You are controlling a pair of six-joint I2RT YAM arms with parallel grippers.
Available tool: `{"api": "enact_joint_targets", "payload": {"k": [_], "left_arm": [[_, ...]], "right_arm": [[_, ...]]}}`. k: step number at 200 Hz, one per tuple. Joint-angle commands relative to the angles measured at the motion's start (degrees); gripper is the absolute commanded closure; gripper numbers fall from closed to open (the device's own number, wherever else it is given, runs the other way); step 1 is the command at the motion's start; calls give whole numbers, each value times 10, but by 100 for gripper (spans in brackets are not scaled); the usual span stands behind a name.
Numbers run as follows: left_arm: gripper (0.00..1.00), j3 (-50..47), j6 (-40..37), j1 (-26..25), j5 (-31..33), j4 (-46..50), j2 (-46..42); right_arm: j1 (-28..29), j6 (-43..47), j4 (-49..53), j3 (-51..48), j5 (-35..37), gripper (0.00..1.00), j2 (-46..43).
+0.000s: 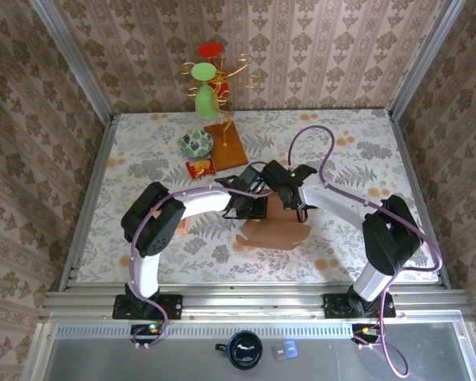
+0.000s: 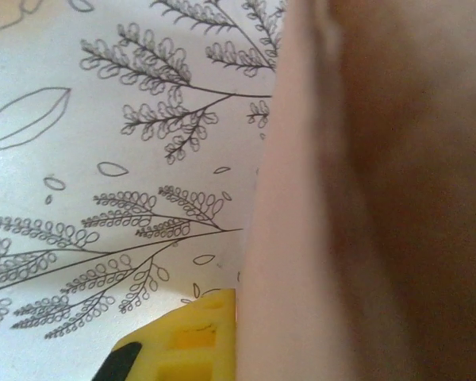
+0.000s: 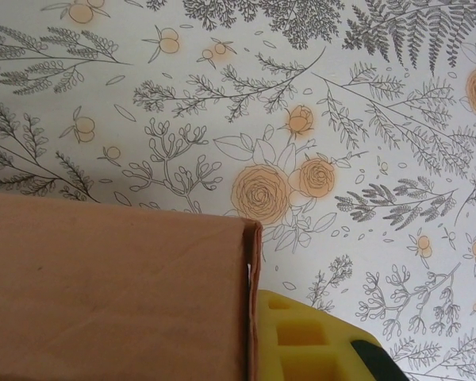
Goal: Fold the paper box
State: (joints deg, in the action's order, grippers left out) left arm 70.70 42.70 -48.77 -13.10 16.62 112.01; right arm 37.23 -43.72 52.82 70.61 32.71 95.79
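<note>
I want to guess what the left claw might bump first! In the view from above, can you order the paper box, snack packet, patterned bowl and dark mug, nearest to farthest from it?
From the left claw:
1. paper box, right at it, mid-table.
2. snack packet, farther back, to the left.
3. patterned bowl, just beyond the packet.
4. dark mug, near side, past the arm bases.

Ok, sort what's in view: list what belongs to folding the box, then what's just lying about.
For the job:
paper box
left gripper and right gripper, both clamped on it

Lying about:
patterned bowl
snack packet
wooden board
green-and-red ornament
dark mug, on the front ledge
</note>
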Motion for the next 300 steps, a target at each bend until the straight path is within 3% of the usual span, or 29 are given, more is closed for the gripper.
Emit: {"api": "enact_joint_targets", "payload": {"k": [1,45,68,112,210,300], "left_arm": [[100,-29,19,6,60,68,23],[100,-18,5,-4,82,84,13],[77,-17,-6,1,88,85,-14],[62,-10,-25,35,29,44,-48],[60,32,-68,58,-42,17,-19],[61,60,-78,73,3,41,-2]], "right_arm": [[8,-19,2,-9,10,100,-21],[11,-21,1,-10,11,100,-19],[11,-21,1,-12,11,100,-19],[11,-21,-2,-14,10,100,-19],[12,-15,-1,-1,3,100,-3],[10,-6,-8,5,0,100,5]]}}
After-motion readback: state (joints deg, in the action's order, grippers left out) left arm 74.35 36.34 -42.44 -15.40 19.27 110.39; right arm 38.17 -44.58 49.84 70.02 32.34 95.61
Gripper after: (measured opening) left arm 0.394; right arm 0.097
